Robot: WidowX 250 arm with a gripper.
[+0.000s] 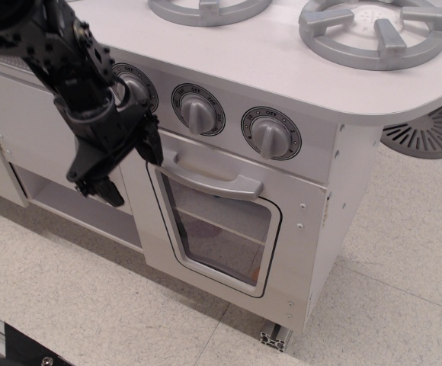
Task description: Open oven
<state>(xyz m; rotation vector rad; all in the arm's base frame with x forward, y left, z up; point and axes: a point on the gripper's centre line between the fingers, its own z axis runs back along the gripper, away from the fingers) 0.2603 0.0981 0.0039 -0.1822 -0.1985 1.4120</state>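
The oven [229, 229] is a light-grey compartment with a shut door, a rounded clear window [219, 229] and a wide silver bar handle [209, 179], below three dials [198, 110]. My black gripper [129, 171] is open, its fingers [151, 145] spread wide. It hangs just left of the handle's left end, in front of the door's upper left corner. One finger tip is next to the handle; I cannot tell if it touches. It holds nothing.
Two round grey burners [377, 30] sit on the white counter [282, 61] above. A plain cabinet with an open shelf [68, 206] stands left of the oven. A grey vent disc [430, 133] lies on the speckled floor [91, 305] at the right.
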